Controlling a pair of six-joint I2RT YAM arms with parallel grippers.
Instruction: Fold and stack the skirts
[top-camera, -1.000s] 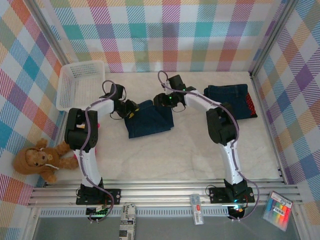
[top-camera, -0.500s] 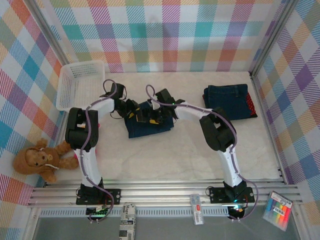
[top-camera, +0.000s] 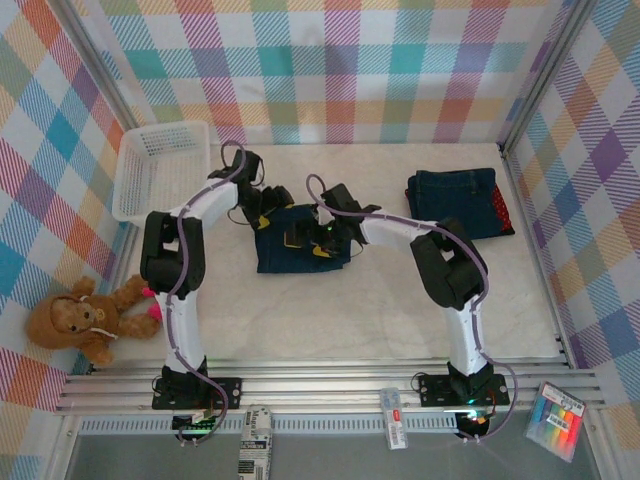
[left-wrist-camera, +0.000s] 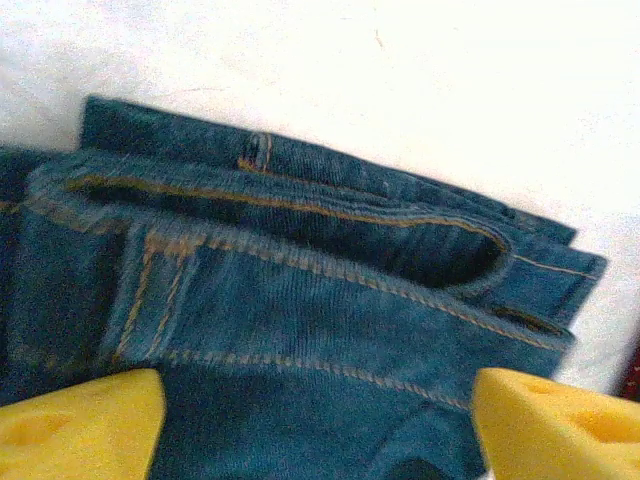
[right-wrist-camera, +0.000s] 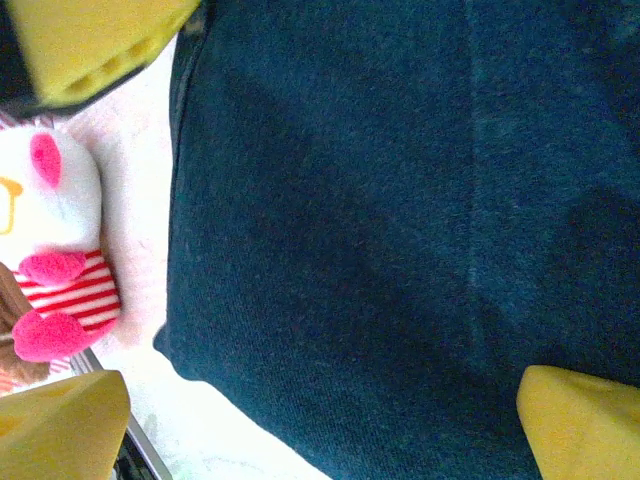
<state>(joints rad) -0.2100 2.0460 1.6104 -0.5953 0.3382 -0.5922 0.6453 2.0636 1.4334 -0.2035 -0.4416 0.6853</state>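
A folded dark blue denim skirt (top-camera: 300, 242) lies mid-table. My left gripper (top-camera: 262, 208) hovers open at its back left edge. In the left wrist view the skirt's stitched waistband (left-wrist-camera: 300, 250) lies flat below the gripper (left-wrist-camera: 320, 440), and the yellow pads (left-wrist-camera: 80, 425) stand wide apart with nothing pinched. My right gripper (top-camera: 306, 243) is open over the skirt's top. Plain denim (right-wrist-camera: 380, 220) shows under the gripper (right-wrist-camera: 320, 430), between its spread pads (right-wrist-camera: 585, 420). At the back right another folded denim skirt (top-camera: 455, 198) rests on a red dotted one (top-camera: 503, 212).
A white mesh basket (top-camera: 150, 170) sits at the back left. A brown plush bear (top-camera: 75, 320) and a pink toy (top-camera: 150, 306) lie by the left arm. A white plush with red stripes (right-wrist-camera: 50, 250) shows beside the skirt. Checked walls enclose the table.
Both grippers have opened wider. The right gripper moved toward the front and slightly left, from the skirt's back right corner onto its top. The left arm swung toward the back, its gripper still at the skirt's left edge.
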